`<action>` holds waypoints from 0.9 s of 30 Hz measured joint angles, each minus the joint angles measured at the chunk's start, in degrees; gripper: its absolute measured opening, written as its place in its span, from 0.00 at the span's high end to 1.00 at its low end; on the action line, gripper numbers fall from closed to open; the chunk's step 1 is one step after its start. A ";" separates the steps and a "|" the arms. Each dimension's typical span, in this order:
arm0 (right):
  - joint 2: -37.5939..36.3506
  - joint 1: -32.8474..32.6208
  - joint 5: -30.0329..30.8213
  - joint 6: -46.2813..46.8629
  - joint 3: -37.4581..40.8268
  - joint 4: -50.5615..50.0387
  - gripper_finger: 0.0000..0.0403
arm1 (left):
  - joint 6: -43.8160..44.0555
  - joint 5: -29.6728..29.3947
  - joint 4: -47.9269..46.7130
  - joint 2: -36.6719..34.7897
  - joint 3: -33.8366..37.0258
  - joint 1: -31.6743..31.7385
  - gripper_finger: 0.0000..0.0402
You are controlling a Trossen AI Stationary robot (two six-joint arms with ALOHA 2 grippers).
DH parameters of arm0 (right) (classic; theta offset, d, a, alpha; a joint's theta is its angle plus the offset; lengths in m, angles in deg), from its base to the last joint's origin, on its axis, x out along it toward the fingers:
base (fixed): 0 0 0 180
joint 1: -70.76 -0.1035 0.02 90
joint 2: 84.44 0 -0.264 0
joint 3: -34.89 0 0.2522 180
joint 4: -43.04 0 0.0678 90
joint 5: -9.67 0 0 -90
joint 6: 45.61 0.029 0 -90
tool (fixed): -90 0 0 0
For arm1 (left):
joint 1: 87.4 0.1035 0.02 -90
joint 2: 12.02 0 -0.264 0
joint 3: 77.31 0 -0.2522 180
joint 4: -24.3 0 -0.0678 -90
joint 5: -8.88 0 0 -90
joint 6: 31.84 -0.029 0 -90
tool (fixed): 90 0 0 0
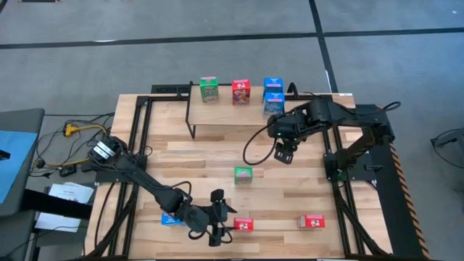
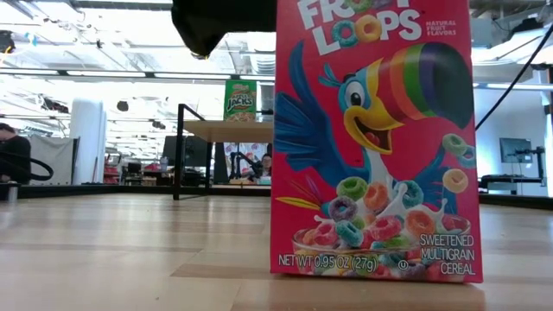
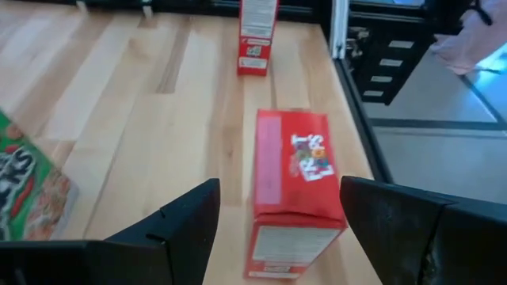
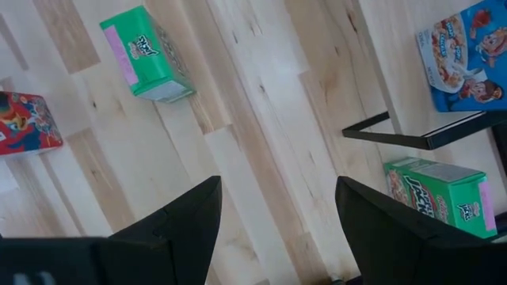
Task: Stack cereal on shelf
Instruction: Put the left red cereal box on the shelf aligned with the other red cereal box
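The shelf (image 1: 232, 119) stands at the table's far middle and carries a green (image 1: 209, 89), a red (image 1: 241, 92) and two blue cereal boxes (image 1: 273, 94). A green box (image 1: 243, 174), two red boxes (image 1: 243, 225) (image 1: 312, 222) and a blue one (image 1: 171, 219) rest on the tabletop. My left gripper (image 1: 221, 221) is low by the near edge and open. Its fingers hang above the table just short of the nearer red box without touching it. My right gripper (image 1: 284, 154) hangs open, pointing down, above bare table in front of the shelf.
In the low view, one red box (image 2: 371, 138) stands upright close to the camera. In the right wrist view, another green box (image 4: 444, 194) shows by the shelf's black frame (image 4: 396, 131). Black metal rails (image 1: 341, 181) run along the table's sides. Bare wood lies between the boxes.
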 joint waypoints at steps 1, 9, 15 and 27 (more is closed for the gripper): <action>0.00 0.00 0.00 0.00 0.00 -0.03 0.33 | -0.17 -0.31 0.23 0.00 0.00 -0.19 0.37; 0.00 -0.04 0.00 0.02 0.00 -0.04 0.33 | 0.33 -0.97 0.57 0.00 0.00 -0.78 0.37; 0.00 -0.04 0.00 0.02 0.00 -0.04 0.33 | 0.46 -0.44 0.37 0.00 0.00 -1.02 0.37; 0.00 -0.04 0.00 0.04 0.00 -0.26 0.33 | 2.91 -0.09 2.23 3.73 -0.02 -1.24 0.37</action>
